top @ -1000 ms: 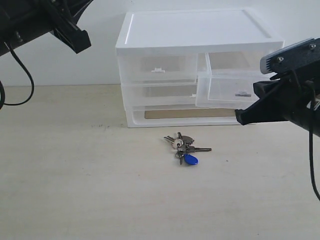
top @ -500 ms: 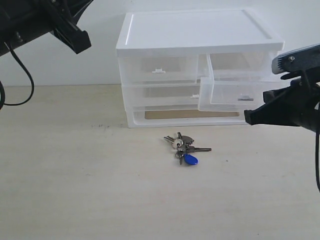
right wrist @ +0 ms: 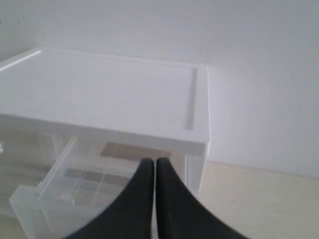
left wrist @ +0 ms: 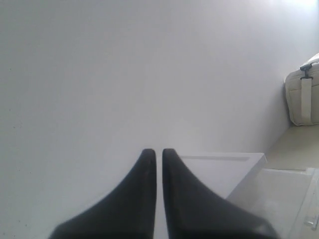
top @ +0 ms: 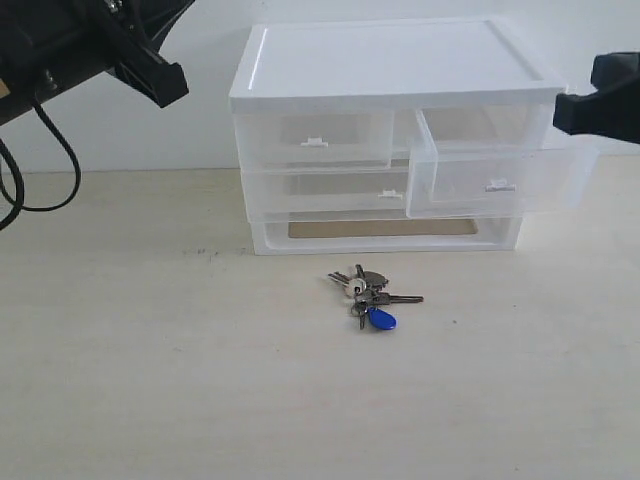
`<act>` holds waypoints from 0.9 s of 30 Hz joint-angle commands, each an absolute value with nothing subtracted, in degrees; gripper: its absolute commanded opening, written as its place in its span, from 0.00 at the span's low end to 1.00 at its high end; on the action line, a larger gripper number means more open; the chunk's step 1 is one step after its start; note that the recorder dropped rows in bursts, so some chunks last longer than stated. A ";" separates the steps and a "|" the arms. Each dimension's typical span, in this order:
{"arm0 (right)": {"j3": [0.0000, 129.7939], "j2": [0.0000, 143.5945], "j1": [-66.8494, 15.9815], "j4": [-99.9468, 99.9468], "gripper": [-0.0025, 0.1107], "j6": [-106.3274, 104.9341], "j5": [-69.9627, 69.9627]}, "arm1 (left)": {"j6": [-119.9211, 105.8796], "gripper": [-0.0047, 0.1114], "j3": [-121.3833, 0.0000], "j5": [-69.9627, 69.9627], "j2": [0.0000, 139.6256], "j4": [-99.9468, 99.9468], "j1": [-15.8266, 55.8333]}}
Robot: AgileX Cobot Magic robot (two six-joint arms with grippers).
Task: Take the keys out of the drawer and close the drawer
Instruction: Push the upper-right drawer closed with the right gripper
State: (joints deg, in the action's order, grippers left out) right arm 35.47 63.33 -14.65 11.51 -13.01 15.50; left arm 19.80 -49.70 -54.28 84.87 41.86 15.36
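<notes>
The cabinet [top: 390, 62] is smooth white plastic with a faint sheen on top. The drawer [top: 470, 180] is clear, slightly frosted plastic. The keys [top: 370, 293] are dull grey metal, with a glossy blue fob [top: 381, 320]. The surface [top: 140, 370] looks like pale, matt wood grain. The left gripper [left wrist: 157, 152] and right gripper [right wrist: 151, 162] are matt black.

Left arm [top: 90, 50] and right arm [top: 605, 105] both hang up high; left claw [left wrist: 154, 155] and right claw [right wrist: 151, 164] are pinched tight together.

I log on my rig: left arm [top: 95, 45], black angular housing at ten o'clock, black cable [top: 70, 150] looping below; right arm [top: 608, 102], black block at three o'clock; left tool [left wrist: 155, 153] and right tool [right wrist: 151, 162], tapered matte-black fingers [left wrist: 137, 199].
</notes>
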 commanded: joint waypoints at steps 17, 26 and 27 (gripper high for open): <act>31.84 84.66 -14.47 4.18 0.02 1.14 34.31 | 19.45 0.08 -49.56 -54.60 85.03 40.87 15.22; 38.24 91.31 -14.47 0.68 0.02 2.24 36.33 | 19.45 0.08 -49.56 -54.60 85.03 40.87 15.22; 38.78 91.34 -14.47 0.68 0.02 2.24 36.71 | 19.45 0.08 -49.56 -54.60 85.03 40.87 15.22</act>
